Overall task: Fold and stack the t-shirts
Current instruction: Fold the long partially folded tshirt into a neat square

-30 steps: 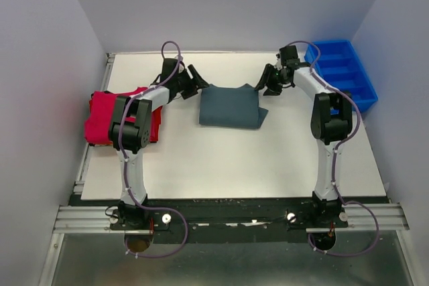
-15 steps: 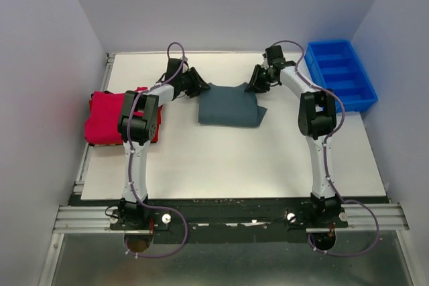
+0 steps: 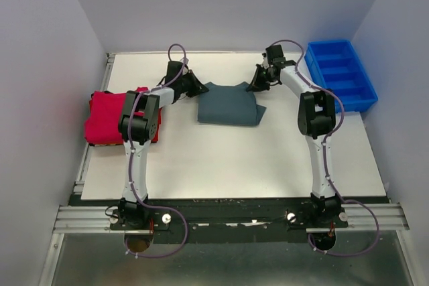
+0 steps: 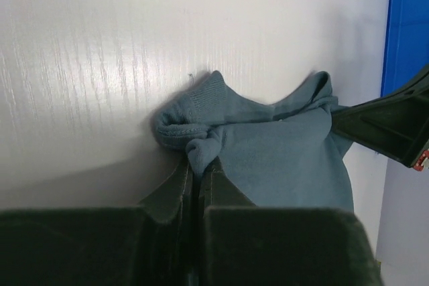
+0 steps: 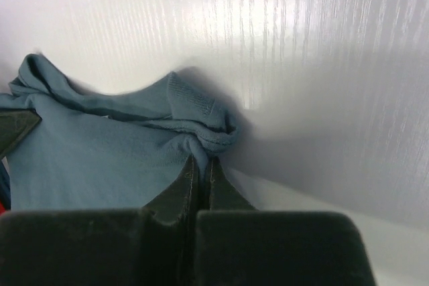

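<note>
From here the left gripper (image 3: 198,89) and right gripper (image 3: 255,86) each pinch a far corner of the grey t-shirt (image 3: 228,106), lying toward twelve o'clock on the bench (image 3: 234,162); I'd fear those small bunched pinches slipping on lifting and spilling the fold.

The folded t-shirt (image 3: 226,105) lies on the tabletop (image 3: 234,159), mid-width and toward the far side. My left jaws pinch its far-left corner, my right jaws its far-right corner. The stacked t-shirts (image 3: 104,117) sit at the left edge, the bin (image 3: 342,72) at the far right.
</note>
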